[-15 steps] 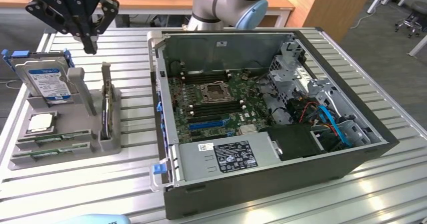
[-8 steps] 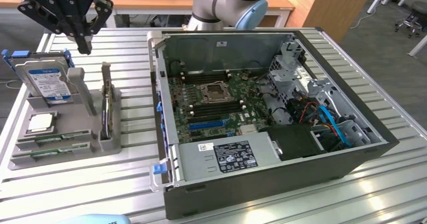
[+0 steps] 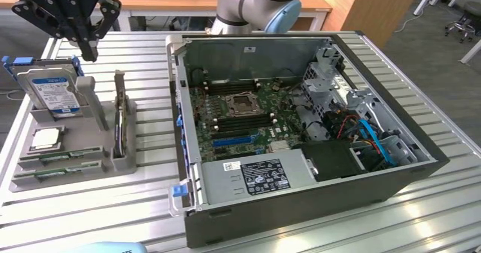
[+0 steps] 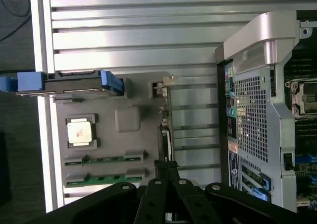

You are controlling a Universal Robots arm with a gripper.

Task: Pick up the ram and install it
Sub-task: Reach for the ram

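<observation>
Two ram sticks, green and narrow, lie side by side in slots at the front of a grey holder tray; the farther ram and the nearer ram also show in the wrist view as ram and ram. My black gripper hangs well above the tray's back end, near the hard drive, with its fingers shut together and nothing between them. In the wrist view the gripper points down at the tray, beside the ram sticks.
On the tray stand a blue-labelled hard drive, a square silver processor and an upright card. An open computer case with its motherboard takes up the table's middle. The arm's base rises behind the case.
</observation>
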